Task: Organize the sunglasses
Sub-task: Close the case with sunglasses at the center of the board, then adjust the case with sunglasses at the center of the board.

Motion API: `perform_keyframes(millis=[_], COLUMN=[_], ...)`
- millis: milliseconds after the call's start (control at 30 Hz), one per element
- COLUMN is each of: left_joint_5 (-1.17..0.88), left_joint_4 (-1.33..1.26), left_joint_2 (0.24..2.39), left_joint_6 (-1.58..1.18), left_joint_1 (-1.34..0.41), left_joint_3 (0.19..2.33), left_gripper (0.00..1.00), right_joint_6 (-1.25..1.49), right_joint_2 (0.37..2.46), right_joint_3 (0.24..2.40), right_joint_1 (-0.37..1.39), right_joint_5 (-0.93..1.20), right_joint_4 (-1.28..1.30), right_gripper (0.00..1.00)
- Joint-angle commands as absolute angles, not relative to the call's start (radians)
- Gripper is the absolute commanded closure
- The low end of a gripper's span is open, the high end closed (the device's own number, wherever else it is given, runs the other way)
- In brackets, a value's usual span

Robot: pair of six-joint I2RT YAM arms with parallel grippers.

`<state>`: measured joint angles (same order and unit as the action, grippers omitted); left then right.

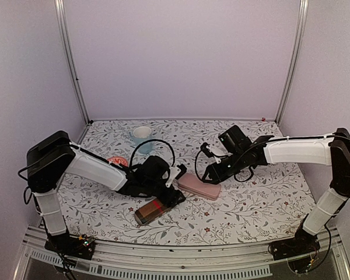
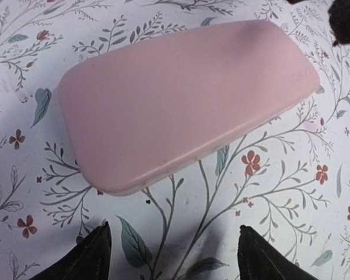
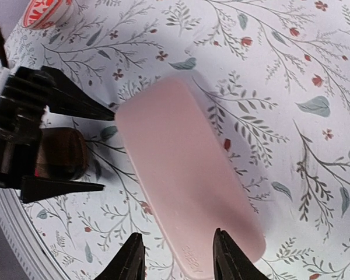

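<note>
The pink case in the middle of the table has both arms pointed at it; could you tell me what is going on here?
Both arms are working at the closed pink case, which lies flat on the floral table. The left end effector is open and faces one long side without touching it. The right end effector stands open over one end; contact there is unclear. A brown red-banded case lies beside the left arm. No sunglasses are in view.
</note>
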<state>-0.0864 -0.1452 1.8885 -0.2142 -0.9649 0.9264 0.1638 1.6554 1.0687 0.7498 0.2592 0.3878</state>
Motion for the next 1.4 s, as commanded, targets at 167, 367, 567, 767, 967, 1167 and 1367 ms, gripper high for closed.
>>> perform_keyframes(millis=[167, 367, 567, 767, 967, 1167, 1367], left_joint_5=[-0.200, -0.268, -0.254, -0.255, -0.244, -0.183, -0.178], left_joint_4=[-0.141, -0.198, -0.227, -0.236, -0.203, -0.182, -0.190], left_joint_2=[1.781, 1.778, 1.834, 1.923, 2.013, 2.015, 2.003], left_joint_6=[-0.209, -0.241, -0.301, -0.331, -0.346, -0.346, -0.372], left_joint_1=[-0.937, -0.879, -0.817, -0.809, -0.812, -0.832, -0.845], left_joint_3=[0.876, 0.899, 0.939, 1.006, 1.049, 0.987, 0.935], left_gripper=[0.21, 0.21, 0.20, 0.21, 0.23, 0.26, 0.28], right_joint_6=[0.288, 0.312, 0.322, 0.330, 0.330, 0.320, 0.308], right_joint_2=[1.546, 1.587, 1.629, 1.644, 1.638, 1.616, 1.594], right_joint_3=[0.900, 0.867, 0.838, 0.784, 0.775, 0.780, 0.795], right_joint_1=[0.676, 0.671, 0.670, 0.672, 0.681, 0.680, 0.666], right_joint_5=[0.217, 0.238, 0.259, 0.211, 0.195, 0.213, 0.253], right_joint_4=[0.373, 0.318, 0.267, 0.261, 0.253, 0.244, 0.242], right_gripper=[0.48, 0.45, 0.45, 0.48, 0.50, 0.49, 0.48])
